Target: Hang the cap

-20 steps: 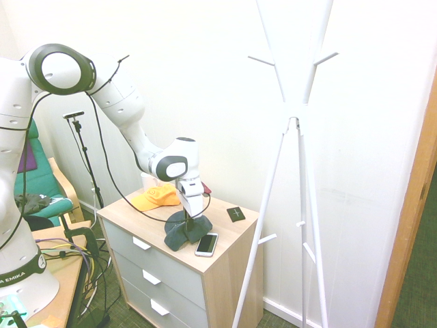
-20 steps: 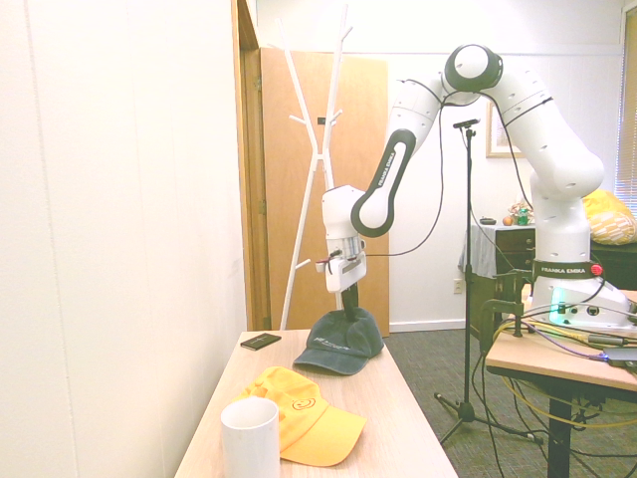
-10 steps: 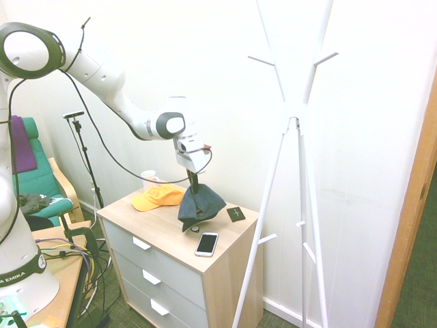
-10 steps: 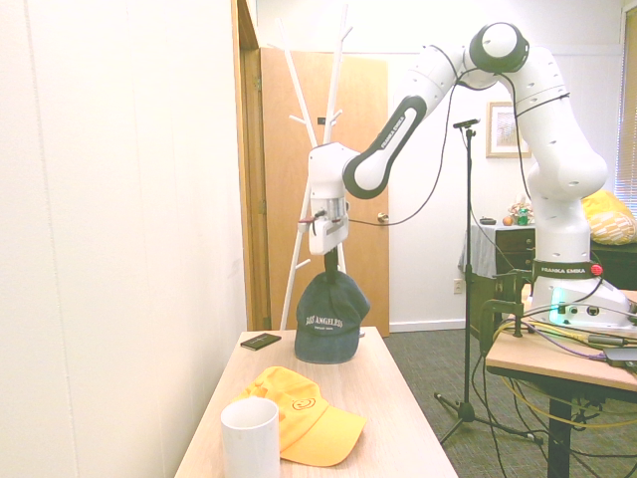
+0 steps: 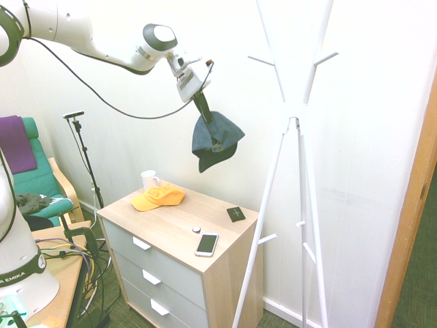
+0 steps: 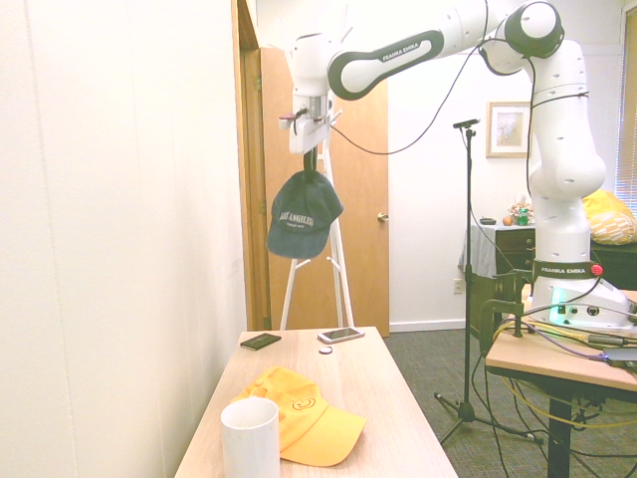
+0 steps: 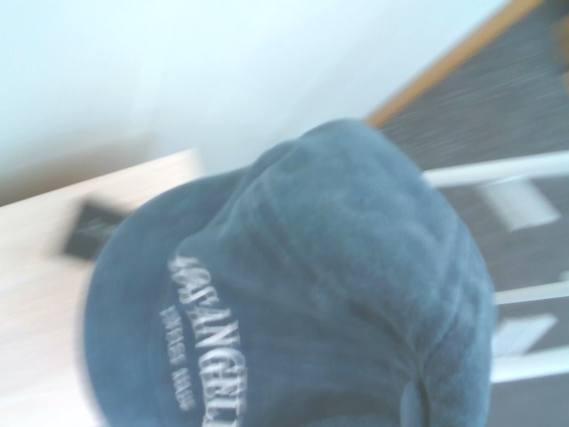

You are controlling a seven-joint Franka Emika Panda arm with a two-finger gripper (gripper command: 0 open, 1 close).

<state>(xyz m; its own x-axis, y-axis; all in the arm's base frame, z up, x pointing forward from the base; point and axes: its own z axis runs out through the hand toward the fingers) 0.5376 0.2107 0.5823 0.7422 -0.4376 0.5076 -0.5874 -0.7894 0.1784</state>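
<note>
Left to right in first exterior view: mug at dresser's back left corner, yellow cap just beside it. Blue cap in air above dresser top, crown clenched in claw, brim down. Then phone near front right corner, black card near right edge, white rack.

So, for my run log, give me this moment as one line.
gripper: shut on navy cap | cap: above dresser | coat rack: cap not hung
</note>
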